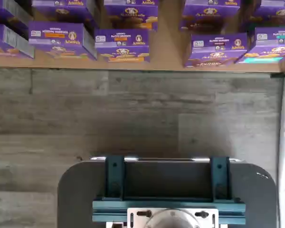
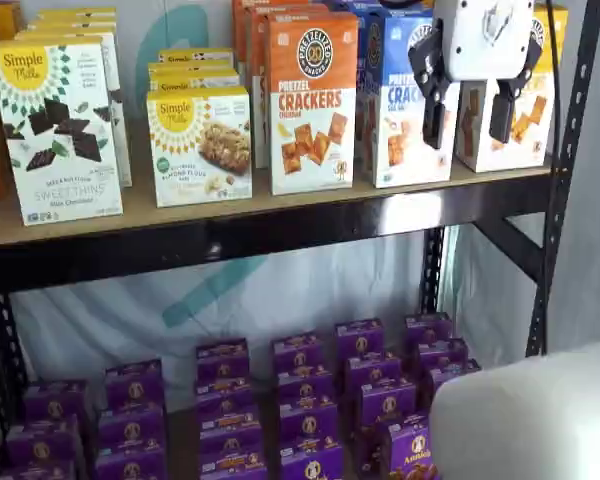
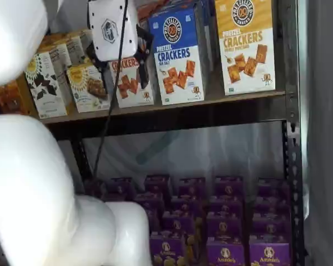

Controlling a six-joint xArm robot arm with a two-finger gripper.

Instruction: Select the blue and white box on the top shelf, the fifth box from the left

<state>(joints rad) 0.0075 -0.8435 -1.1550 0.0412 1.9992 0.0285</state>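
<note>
Blue and white box point(image 3: 179, 55) stands upright on the top shelf point(image 2: 280, 225), between the orange-topped box point(image 2: 312, 100) and the yellow-topped box point(image 3: 245, 44). My fingers point(image 2: 474, 95) hang spread in front of it, holding nothing. Judged light, stiff cardboard, smooth faces; best gripped across its narrow sides. The wrist view shows only purple boxes point(image 1: 61, 40) below; one shelf view shows its whole face.

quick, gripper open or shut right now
Gripper: open, a plain gap between its two black fingers, holding nothing, in front of the blue and white box.
</note>
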